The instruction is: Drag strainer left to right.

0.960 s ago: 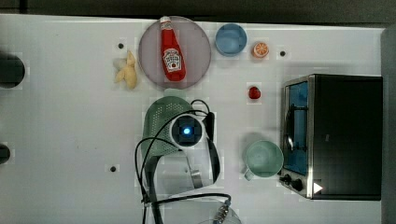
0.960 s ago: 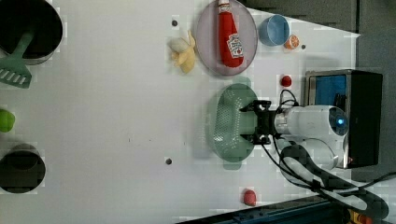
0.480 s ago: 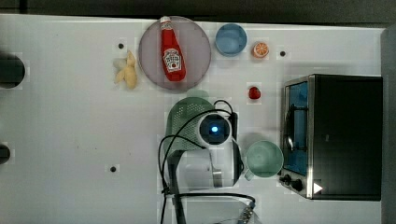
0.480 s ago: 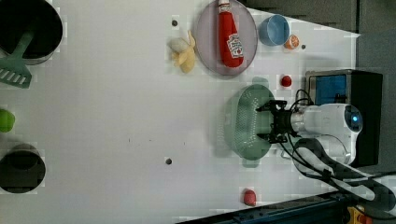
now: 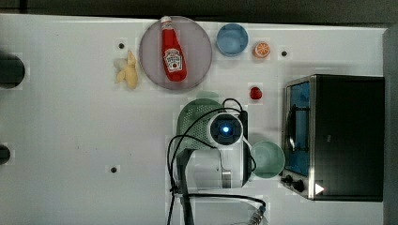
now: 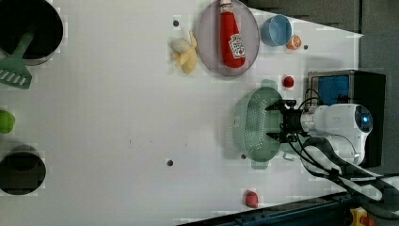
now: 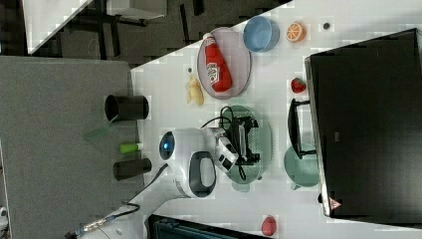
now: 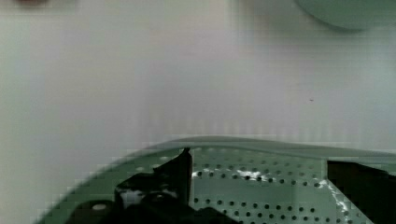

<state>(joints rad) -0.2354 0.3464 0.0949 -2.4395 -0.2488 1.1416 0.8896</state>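
Observation:
The strainer (image 6: 254,123), pale green with a bottom full of small holes, lies on the white table just beside the toaster oven (image 6: 348,89) in the left view. My gripper (image 6: 277,123) reaches down into it near the rim on the left view's right, open, its black fingers (image 6: 275,107) spread wide. In the wrist view the perforated strainer bottom (image 8: 261,191) shows between the two fingers (image 8: 173,175). In the top view my arm covers much of the strainer (image 5: 193,123). The right view has the strainer (image 7: 262,144) under my gripper (image 7: 246,142).
A mint-green mug (image 5: 267,159) stands close to the strainer, against the toaster oven (image 5: 333,136). A small red fruit (image 5: 256,93) lies nearby. Further off are a plate (image 5: 199,51) with a ketchup bottle (image 5: 172,51), a blue bowl (image 5: 232,40) and a banana (image 5: 127,72).
My arm and the strainer have slid together toward the top view's right, ending close to the mug and the toaster oven. The fingers stay spread.

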